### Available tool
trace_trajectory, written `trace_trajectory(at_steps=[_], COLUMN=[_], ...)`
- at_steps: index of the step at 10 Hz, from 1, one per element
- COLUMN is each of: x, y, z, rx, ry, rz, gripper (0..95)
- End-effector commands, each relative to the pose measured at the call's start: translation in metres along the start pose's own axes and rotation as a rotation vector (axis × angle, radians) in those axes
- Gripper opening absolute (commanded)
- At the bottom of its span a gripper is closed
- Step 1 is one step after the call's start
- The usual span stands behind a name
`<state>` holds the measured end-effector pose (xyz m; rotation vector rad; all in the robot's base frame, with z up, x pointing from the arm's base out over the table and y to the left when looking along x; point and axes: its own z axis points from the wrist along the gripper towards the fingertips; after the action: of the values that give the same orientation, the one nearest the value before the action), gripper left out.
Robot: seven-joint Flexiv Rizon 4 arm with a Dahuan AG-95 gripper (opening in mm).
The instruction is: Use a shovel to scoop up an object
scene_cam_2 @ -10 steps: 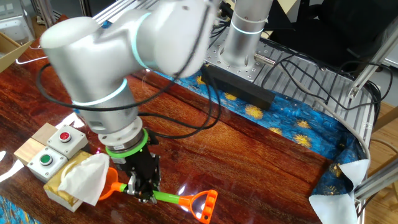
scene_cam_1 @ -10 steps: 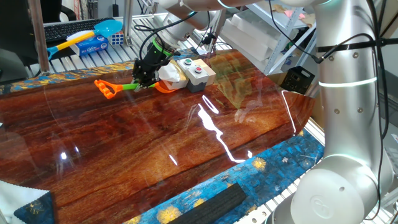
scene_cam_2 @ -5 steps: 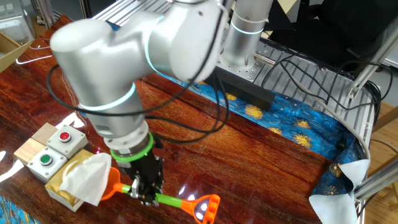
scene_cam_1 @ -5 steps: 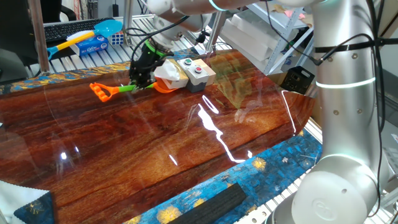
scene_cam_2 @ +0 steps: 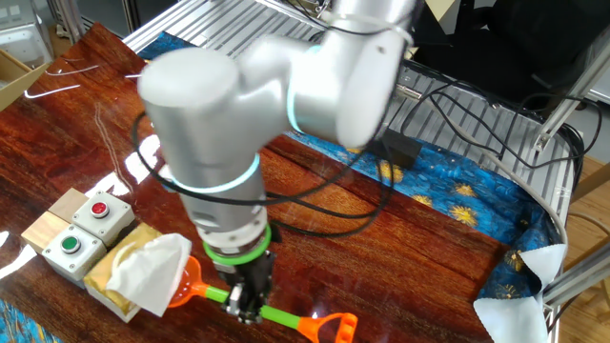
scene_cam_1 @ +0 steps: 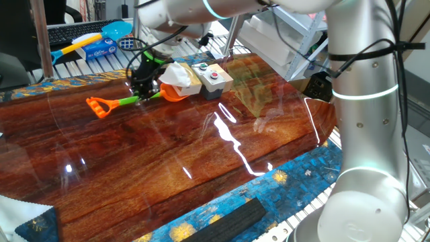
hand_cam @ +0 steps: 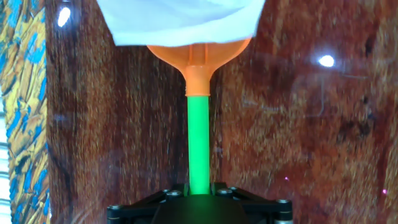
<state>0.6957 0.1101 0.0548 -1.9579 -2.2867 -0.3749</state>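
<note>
My gripper (scene_cam_1: 143,89) is shut on the lime-green shaft of the toy shovel (scene_cam_1: 123,101); it also shows in the other fixed view (scene_cam_2: 250,308) and the hand view (hand_cam: 199,190). The shovel (hand_cam: 199,124) lies low over the wooden table, its orange D-handle (scene_cam_2: 335,329) pointing away from the object. Its orange blade (scene_cam_1: 173,95) is tucked under the edge of the object (scene_cam_1: 178,76), a tan box (scene_cam_2: 122,281) with white tissue (scene_cam_2: 152,270). The tissue (hand_cam: 183,18) hides most of the blade in the hand view.
A grey box with a red and a green button (scene_cam_2: 84,229) stands right beside the object, on a wooden block. A blue scoop with a yellow handle (scene_cam_1: 101,35) and a blue tissue pack lie beyond the table's far edge. Blue patterned cloth (scene_cam_2: 457,191) borders the table.
My gripper has moved the shovel along its own length away from the button box. The handle has shifted further out, and the object has moved slightly with the blade.
</note>
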Motion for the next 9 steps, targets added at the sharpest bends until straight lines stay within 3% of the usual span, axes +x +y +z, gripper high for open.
trace_trajectory(at_steps=[1,2,5,9], x=[0.011,0.018,0.033,0.054], y=[-0.003,-0.005,-0.01,-0.021], z=[0.001,0.001,0.0,-0.007], rx=[0.002,0.003,0.011,0.017], ry=[-0.009,-0.013,-0.07,-0.069], rz=[0.013,0.021,0.024,0.047], gripper=[0.0,0.0,0.0,0.0])
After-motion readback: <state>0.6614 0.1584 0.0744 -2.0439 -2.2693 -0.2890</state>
